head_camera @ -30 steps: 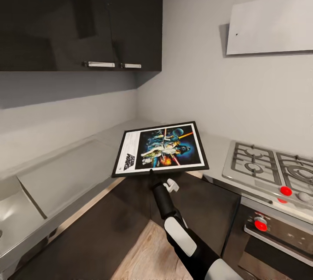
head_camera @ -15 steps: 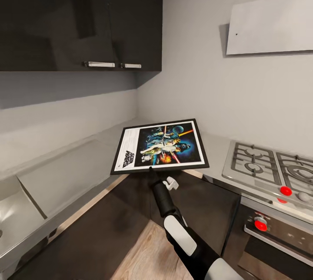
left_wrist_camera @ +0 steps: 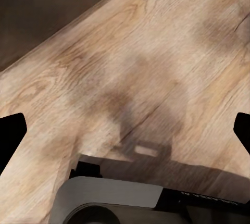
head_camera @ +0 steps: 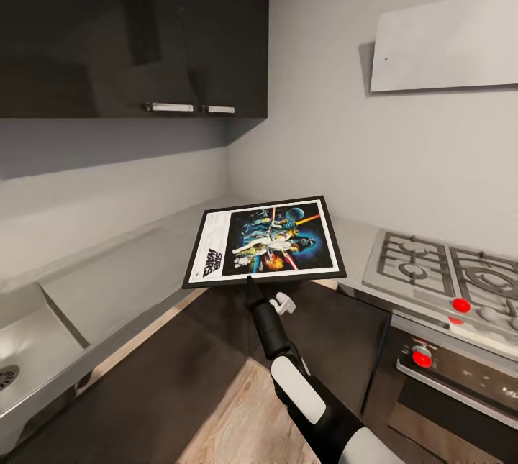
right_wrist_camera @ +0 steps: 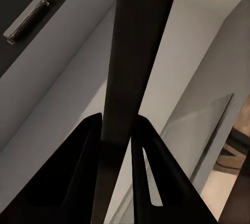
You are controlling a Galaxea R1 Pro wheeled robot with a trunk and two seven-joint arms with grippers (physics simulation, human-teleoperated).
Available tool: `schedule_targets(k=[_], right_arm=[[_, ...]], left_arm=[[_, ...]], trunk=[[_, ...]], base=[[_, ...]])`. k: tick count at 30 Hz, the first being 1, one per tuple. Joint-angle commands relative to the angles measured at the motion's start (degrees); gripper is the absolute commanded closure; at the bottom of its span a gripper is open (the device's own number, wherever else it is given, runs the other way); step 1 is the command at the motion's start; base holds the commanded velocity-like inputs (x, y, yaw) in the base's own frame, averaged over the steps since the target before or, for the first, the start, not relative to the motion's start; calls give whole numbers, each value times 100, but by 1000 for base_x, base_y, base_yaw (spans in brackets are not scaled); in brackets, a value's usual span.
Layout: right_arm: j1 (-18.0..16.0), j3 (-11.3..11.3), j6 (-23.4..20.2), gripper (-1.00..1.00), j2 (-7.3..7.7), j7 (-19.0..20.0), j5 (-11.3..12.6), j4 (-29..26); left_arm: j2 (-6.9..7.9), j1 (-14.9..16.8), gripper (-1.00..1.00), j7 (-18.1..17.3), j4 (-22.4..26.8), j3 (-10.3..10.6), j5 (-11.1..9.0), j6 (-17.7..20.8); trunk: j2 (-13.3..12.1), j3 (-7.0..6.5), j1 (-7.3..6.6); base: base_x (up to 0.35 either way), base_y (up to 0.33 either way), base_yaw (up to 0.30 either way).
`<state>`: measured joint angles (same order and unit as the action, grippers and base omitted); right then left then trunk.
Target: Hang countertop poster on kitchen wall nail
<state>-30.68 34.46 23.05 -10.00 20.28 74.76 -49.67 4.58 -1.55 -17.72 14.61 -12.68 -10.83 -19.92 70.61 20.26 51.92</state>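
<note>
The poster (head_camera: 265, 242) is held in the air above the corner of the kitchen worktop (head_camera: 137, 270), clear of the slab and tilted slightly so its face shows to the head camera. It has a thin black frame and a white border around dark blue artwork with figures, crossed red and white beams and a planet. On the white strip at its left end the black logo reads "STAR WARS", turned sideways; the finer print beside it is too small to read.

The right claw (head_camera: 250, 283) grips the poster at the middle of its near edge, coming up from below on a black and white arm. In the right wrist view the dark frame edge (right_wrist_camera: 136, 57) runs between the two black fingers (right_wrist_camera: 83, 156), which are closed onto it from both sides.

To the right of the poster sits a steel gas hob (head_camera: 446, 273) with grey grates and red knobs, and an oven front below it. A pale range hood (head_camera: 446, 43) hangs on the grey wall above the hob. Up and to the left of the poster are glossy black wall cabinets (head_camera: 133, 25) with silver handles. Far left of the poster, a sink basin (head_camera: 21, 363) is set into the worktop.

The left wrist view looks down on a wooden floor (left_wrist_camera: 135, 73); the left claw's (left_wrist_camera: 125, 130) black fingertips (left_wrist_camera: 10, 133) sit at opposite edges of that picture, spread wide with nothing between them.
</note>
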Motion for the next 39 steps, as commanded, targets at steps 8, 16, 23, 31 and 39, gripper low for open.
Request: schedule_targets(k=[8, 16, 23, 31, 39], right_arm=[[-8, 22, 24, 100, 0, 51, 65, 10], [-8, 23, 24, 100, 0, 55, 65, 10], [-7, 25, 24, 100, 0, 55, 65, 10], [-8, 24, 24, 100, 0, 55, 65, 10], [-8, 25, 27, 100, 0, 60, 63, 10]], left_arm=[[0, -3, -100, -56, 9, -15, -60, 15], [0, -3, -100, -56, 7, -23, -60, 7], [0, -3, -100, -56, 8, -18, -60, 6], [0, -3, -100, -56, 8, -23, -60, 6], [0, -3, -100, -56, 9, -24, -60, 6]], trunk=[[4, -13, 0], [4, -29, 0], [4, -30, 0], [4, -30, 0], [4, -37, 0]], base=[[-28, 0, 135], [-284, 0, 109], [-188, 0, 53], [-20, 0, 238], [-108, -72, 278]])
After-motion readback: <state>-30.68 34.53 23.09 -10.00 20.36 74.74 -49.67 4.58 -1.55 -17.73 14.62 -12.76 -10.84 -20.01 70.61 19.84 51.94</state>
